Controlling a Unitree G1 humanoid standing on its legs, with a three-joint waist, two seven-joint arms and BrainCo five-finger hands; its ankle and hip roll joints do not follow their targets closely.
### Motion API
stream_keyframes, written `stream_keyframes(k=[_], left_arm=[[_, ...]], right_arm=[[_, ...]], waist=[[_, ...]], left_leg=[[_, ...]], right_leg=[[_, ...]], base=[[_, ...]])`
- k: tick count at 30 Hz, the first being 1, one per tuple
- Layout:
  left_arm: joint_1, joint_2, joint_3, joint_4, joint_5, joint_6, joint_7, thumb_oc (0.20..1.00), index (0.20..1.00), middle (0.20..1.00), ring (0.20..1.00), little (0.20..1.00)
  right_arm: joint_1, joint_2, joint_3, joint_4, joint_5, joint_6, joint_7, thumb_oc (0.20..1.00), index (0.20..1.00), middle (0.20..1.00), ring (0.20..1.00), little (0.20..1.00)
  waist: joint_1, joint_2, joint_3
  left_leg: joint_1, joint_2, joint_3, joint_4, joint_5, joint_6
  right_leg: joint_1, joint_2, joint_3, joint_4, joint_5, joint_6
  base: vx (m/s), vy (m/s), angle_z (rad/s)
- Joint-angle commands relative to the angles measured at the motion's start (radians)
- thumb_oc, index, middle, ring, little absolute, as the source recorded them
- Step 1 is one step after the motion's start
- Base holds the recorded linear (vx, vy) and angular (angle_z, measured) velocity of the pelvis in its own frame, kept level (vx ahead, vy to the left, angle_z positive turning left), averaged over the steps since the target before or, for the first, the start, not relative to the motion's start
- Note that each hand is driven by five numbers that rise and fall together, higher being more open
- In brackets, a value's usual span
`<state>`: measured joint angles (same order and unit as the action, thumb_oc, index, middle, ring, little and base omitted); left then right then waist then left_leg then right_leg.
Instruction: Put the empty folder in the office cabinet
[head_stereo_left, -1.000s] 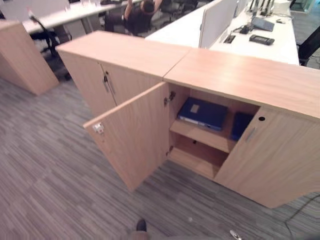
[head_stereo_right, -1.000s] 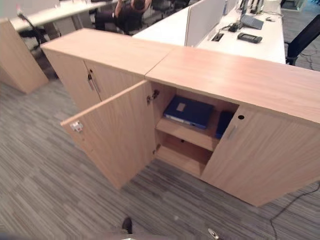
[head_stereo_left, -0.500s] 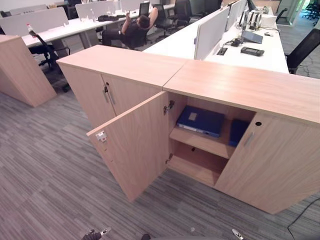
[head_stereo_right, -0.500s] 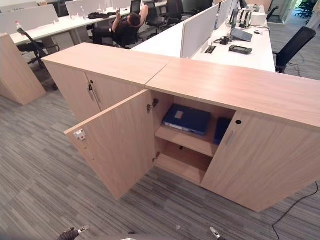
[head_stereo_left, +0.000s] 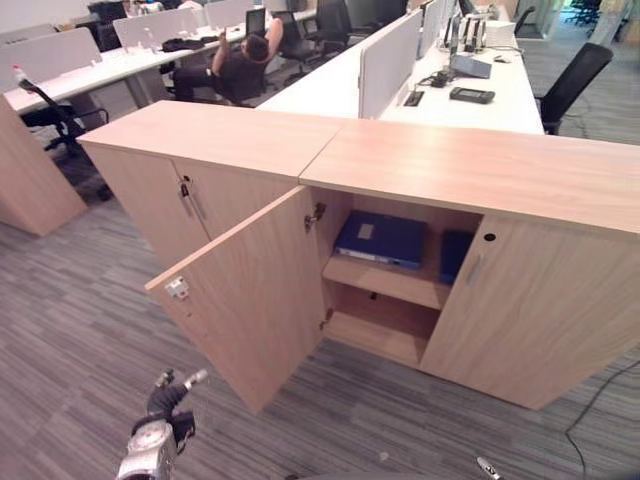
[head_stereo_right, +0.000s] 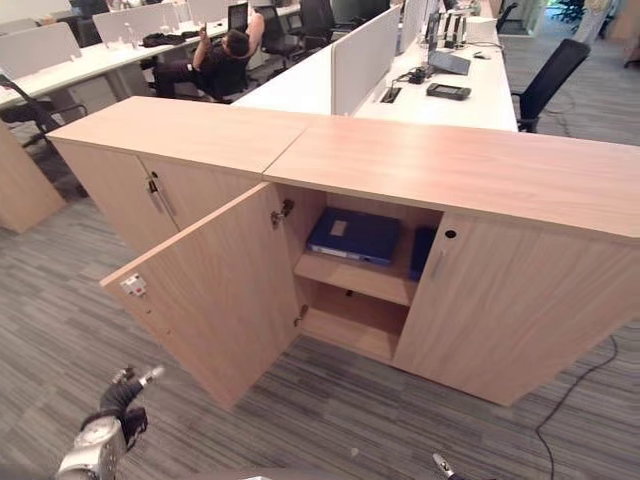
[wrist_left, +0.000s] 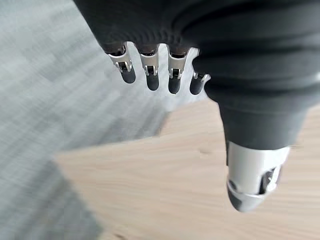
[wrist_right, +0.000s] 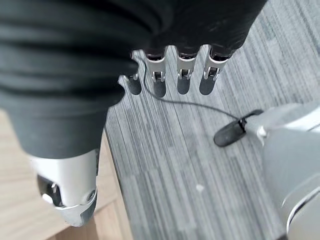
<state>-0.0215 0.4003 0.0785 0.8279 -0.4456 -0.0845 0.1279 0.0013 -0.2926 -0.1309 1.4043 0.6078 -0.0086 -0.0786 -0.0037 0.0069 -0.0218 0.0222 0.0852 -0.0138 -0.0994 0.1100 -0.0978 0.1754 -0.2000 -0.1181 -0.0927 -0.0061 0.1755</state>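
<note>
- The cabinet (head_stereo_left: 470, 165) stands ahead with its left door (head_stereo_left: 255, 290) swung wide open toward the robot; its right door (head_stereo_left: 525, 300) is shut.
- A blue folder (head_stereo_left: 380, 238) lies flat on the upper shelf (head_stereo_left: 385, 280), and a 2nd blue item (head_stereo_left: 455, 255) stands just beside it, partly behind the right door. The bottom shelf (head_stereo_left: 375, 335) looks bare.
- Judging by how things lie, the folder is already in the cabinet; the step in hand is most likely shutting the left door.
- The left hand (head_stereo_left: 165, 405) hangs low over the carpet (head_stereo_left: 70, 330), near the open door's free edge but apart from it. In the left wrist view its fingers (wrist_left: 150, 67) are straight and relaxed, thumb (wrist_left: 252, 177) out, with nothing held; the door's wood face shows past them.
- The right hand (wrist_right: 65, 150) shows in its own wrist view over the carpet, fingers (wrist_right: 182, 75) straight and empty.
- To shut the door well, the left hand should go to the outer face near the free edge, far from the hinge (head_stereo_left: 316, 215), where a light push turns it easily.
- Flat, straight fingers suit a push better than a grasp; the hand should follow the door's arc, not press straight ahead.
- The folder sits well back on the shelf, so the door should clear it; I would check nothing sticks out past the shelf front.
- Slow the last part of the swing so the door does not bounce back, and keep the fingers off the gap between the 2 doors.
</note>
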Motion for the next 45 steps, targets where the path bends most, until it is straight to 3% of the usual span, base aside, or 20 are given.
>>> stream_keyframes(k=[1,11,25,32,45], left_arm=[[-0.060,0.030,0.025,0.056,-0.056,-0.036,0.010,1.000,1.000,1.000,1.000,1.000],[-0.239,0.188,0.047,0.338,-0.088,-0.005,-0.022,1.000,1.000,1.000,1.000,1.000],[-0.492,0.324,-0.039,0.425,-0.106,0.012,-0.059,1.000,1.000,1.000,1.000,1.000],[-0.545,0.297,-0.097,0.404,-0.104,0.006,-0.068,1.000,1.000,1.000,1.000,1.000],[-0.638,0.132,-0.235,0.416,-0.037,0.008,-0.086,1.000,1.000,1.000,1.000,1.000]], right_arm=[[-0.015,0.007,-0.031,-0.009,0.003,-0.004,-0.001,1.000,1.000,1.000,1.000,1.000],[-0.022,-0.009,-0.013,-0.004,0.021,0.001,0.021,1.000,1.000,1.000,1.000,1.000],[-0.032,-0.043,-0.010,0.016,0.054,0.005,0.047,1.000,1.000,1.000,1.000,1.000],[-0.032,-0.043,-0.004,0.023,0.056,0.007,0.049,1.000,1.000,1.000,1.000,1.000],[-0.037,-0.033,0.020,0.027,0.061,0.003,0.046,1.000,1.000,1.000,1.000,1.000]], waist=[[0.030,0.029,-0.007],[0.001,0.037,-0.021],[-0.030,0.030,-0.034],[-0.038,0.022,-0.033],[-0.074,0.018,-0.044]], left_leg=[[0.034,-0.037,-0.023,0.028,-0.151,0.032],[0.062,-0.032,0.015,0.025,-0.164,0.034],[0.079,-0.029,0.051,0.021,-0.169,0.035],[0.081,-0.028,0.060,0.021,-0.170,0.037],[0.093,-0.031,0.081,0.015,-0.175,0.038]], right_leg=[[-0.116,0.052,-0.043,0.005,-0.007,-0.011],[-0.114,0.058,-0.012,0.005,-0.005,-0.002],[-0.120,0.062,0.012,0.005,0.008,0.007],[-0.126,0.062,0.021,0.005,0.014,0.009],[-0.127,0.060,0.034,0.005,0.018,0.012]], base=[[0.00,0.009,-0.05],[0.01,0.016,-0.12],[0.00,0.010,-0.05],[-0.02,0.002,-0.07],[0.00,0.000,0.00]])
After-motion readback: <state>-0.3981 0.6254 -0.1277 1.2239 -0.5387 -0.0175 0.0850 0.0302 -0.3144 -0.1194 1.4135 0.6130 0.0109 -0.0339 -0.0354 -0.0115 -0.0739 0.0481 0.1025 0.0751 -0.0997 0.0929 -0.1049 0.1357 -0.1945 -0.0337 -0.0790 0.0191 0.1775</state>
